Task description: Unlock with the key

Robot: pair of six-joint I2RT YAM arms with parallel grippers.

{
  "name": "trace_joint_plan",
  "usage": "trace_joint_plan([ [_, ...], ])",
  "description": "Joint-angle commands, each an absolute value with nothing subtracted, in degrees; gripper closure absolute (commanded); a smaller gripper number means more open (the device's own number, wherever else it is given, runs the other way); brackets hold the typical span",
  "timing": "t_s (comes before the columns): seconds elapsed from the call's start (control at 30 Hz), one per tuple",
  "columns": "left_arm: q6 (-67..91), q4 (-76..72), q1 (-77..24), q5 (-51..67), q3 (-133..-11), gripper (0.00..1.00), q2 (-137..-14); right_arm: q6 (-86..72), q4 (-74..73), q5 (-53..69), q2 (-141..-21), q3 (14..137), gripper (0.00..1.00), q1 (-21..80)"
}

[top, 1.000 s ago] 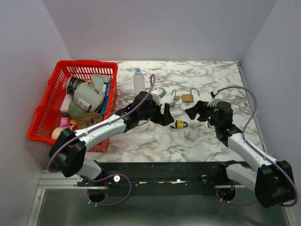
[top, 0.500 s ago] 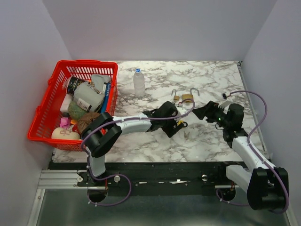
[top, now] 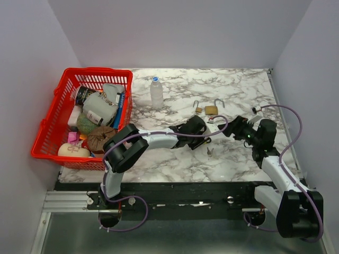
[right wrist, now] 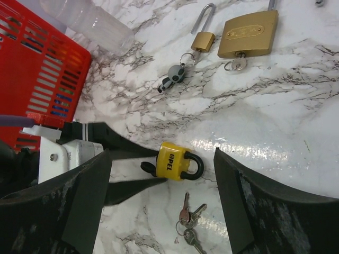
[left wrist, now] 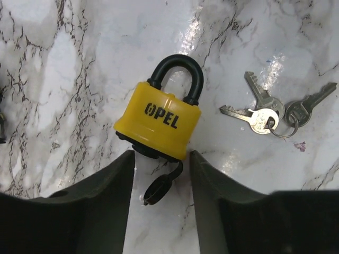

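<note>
A yellow padlock (left wrist: 159,121) with a black shackle lies flat on the marble table, its keyhole flap (left wrist: 159,188) hanging open. A ring of keys (left wrist: 270,112) lies loose just beside it, in no lock. My left gripper (left wrist: 161,159) is open, and its fingertips (left wrist: 127,159) sit at the lock's lower corners with only the flap between them. The right gripper (right wrist: 163,156) hovers wide open above the same padlock (right wrist: 172,163) and keys (right wrist: 186,222), holding nothing. From above, the left gripper (top: 200,132) covers most of the lock, while the keys (top: 210,152) show.
A large brass padlock (right wrist: 248,33) and a small one (right wrist: 202,39) lie open farther back, each with a key. A clear bottle (top: 157,91) stands to the left. The red basket (top: 53,121), full of items, fills the table's left side.
My left arm has reached right to the yellow padlock, and its jaws have narrowed round the lock's base. The right arm drew back toward the right, its gripper still wide open.
</note>
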State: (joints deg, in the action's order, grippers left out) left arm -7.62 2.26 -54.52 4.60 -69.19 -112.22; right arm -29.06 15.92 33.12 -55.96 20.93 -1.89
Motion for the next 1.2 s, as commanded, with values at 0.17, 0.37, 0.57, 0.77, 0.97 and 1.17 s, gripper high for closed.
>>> trace_joint_plan([
  [0.17, -4.1, 5.6, -54.9, 3.9, -68.4, 0.97, -113.8, -29.8, 17.8, 35.2, -55.0, 19.8, 0.14, -3.9],
  [0.37, -0.6, 6.3, -54.9, 6.8, -64.3, 1.00, -110.2, -30.4, 17.8, 35.2, -54.1, 18.8, 0.14, -5.1],
  [0.57, 8.7, 12.5, -54.0, 12.8, -66.0, 1.00, -100.9, -25.3, 18.5, 40.9, -48.4, 17.2, 0.20, -5.2],
  [0.77, 20.7, 21.1, -50.1, 27.2, -67.0, 1.00, -94.3, -20.2, 19.6, 43.0, -44.4, 16.0, 0.24, 1.7],
  [0.97, 26.0, 26.7, -43.3, 38.9, -64.7, 1.00, -87.0, -11.8, 18.3, 40.3, -42.4, 18.0, 0.24, 17.7],
  [1.17, 29.2, 31.7, -38.3, 48.5, -62.5, 1.00, -82.2, -7.8, 15.3, 42.5, -40.0, 20.1, 0.23, 22.3],
])
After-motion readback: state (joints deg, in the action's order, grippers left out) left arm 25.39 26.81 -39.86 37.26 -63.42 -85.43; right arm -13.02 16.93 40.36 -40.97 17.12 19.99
